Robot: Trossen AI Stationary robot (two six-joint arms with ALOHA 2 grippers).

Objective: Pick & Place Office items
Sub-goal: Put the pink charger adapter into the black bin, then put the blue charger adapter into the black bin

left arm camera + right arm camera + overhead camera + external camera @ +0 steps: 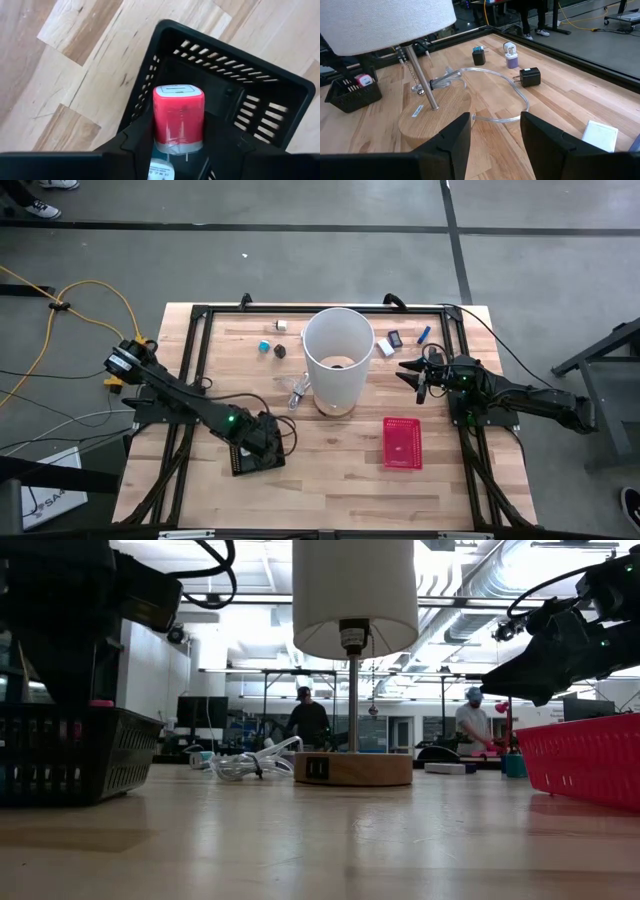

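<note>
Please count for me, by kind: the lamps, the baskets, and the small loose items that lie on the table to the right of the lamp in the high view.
Lamp: 1
Baskets: 2, a black basket and a red basket
Small items right of the lamp: 3, a white block, a black piece and a blue stick
Total: 6

The pale wooden surface (330, 470) carried a lamp (335, 358) with a white shade and round wooden base near its middle. A coiled clear cord (296, 390) lay just beside the base, toward the black basket (258, 455). The red mesh basket (402, 443) sat on the lamp's other side, toward the front edge. Behind the lamp lay a teal piece (265, 346), a black plug (280, 351) and a white piece (281, 326). Also behind it, on the red basket's side, were a white block (386, 347), a black piece (395, 338) and a blue stick (424, 334).
</note>
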